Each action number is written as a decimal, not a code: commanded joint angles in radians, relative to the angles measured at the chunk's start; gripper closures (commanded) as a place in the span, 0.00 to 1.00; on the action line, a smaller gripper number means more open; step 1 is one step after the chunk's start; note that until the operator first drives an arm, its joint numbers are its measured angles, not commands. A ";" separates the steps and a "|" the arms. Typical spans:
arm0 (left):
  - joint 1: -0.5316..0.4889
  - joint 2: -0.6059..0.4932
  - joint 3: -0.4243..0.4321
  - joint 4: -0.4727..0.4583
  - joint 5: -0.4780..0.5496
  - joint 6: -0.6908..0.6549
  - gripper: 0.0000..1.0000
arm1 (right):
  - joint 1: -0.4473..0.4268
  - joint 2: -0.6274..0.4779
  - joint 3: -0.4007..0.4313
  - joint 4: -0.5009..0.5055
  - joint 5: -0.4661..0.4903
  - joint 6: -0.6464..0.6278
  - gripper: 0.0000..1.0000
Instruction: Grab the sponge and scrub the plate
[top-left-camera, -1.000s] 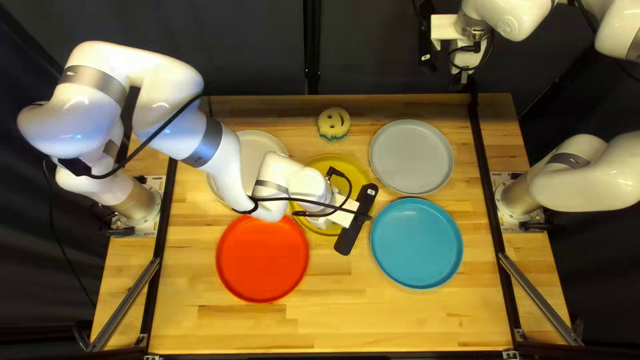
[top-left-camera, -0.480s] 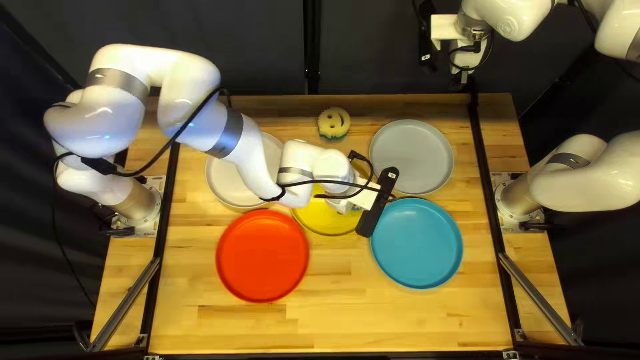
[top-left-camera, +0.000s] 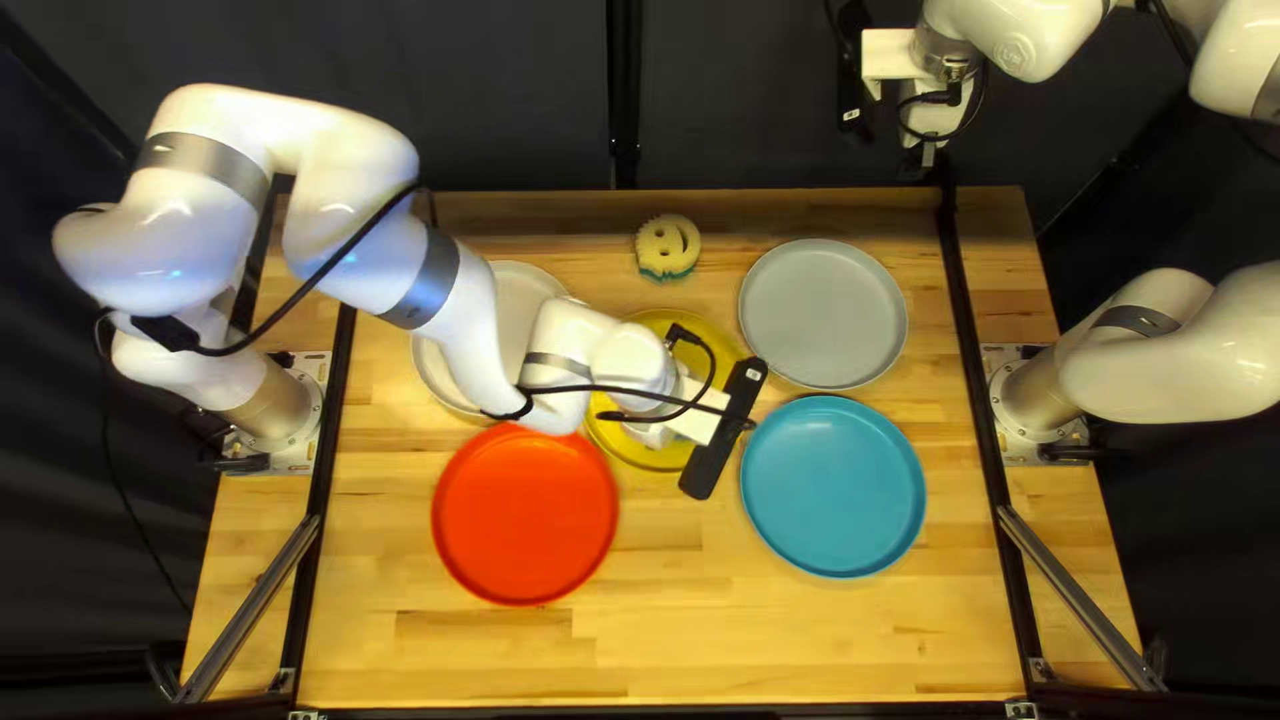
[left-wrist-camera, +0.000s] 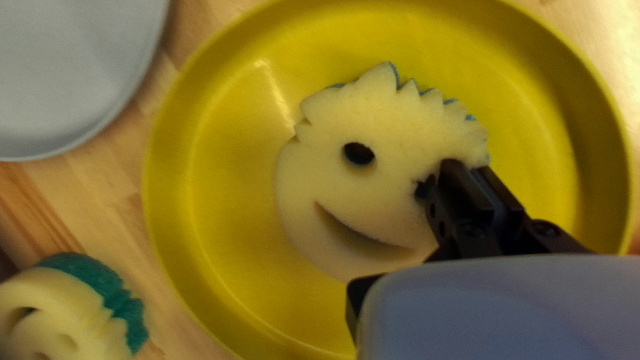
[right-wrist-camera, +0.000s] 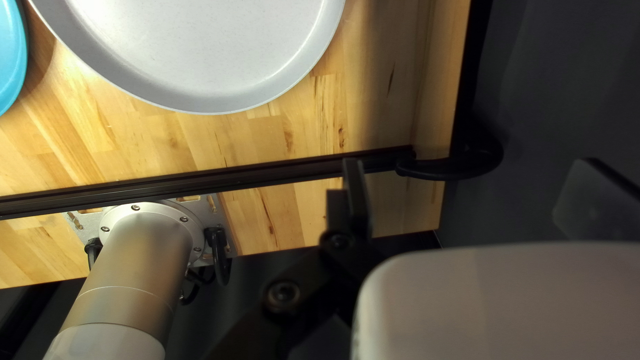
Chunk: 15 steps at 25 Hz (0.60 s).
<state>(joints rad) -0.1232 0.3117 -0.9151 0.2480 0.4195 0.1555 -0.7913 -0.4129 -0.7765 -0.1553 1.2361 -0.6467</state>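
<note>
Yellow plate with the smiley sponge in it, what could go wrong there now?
The yellow plate might slide when rubbed, as I see nothing gripping it, and could bump the blue plate close by.

The smiley sponge might twist or slip out, because my left gripper pinches it near one side, not in the middle.

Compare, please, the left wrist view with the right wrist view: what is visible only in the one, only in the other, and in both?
Only the left wrist view shows the yellow plate, the smiling sponge over it, the second sponge beside it, and my left gripper.

Only the right wrist view shows the blue plate, my right arm's base, the black rail and my right gripper.

Both show part of the grey plate and wooden tabletop.
</note>
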 commanded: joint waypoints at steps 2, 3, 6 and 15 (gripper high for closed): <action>0.008 -0.053 0.071 -0.001 -0.013 -0.020 1.00 | 0.000 0.000 0.000 0.000 0.000 0.000 0.00; 0.013 -0.060 0.078 -0.004 -0.013 -0.018 1.00 | 0.000 0.000 0.000 0.000 0.000 0.000 0.00; 0.013 -0.033 0.032 -0.014 0.004 -0.009 1.00 | 0.000 0.000 0.000 0.000 0.000 0.000 0.00; 0.051 0.143 -0.232 -0.058 0.059 0.118 1.00 | 0.000 0.000 0.000 0.000 0.000 0.000 0.00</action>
<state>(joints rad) -0.0878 0.4136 -1.0927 0.2085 0.4686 0.2327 -0.7913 -0.4129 -0.7765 -0.1553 1.2361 -0.6467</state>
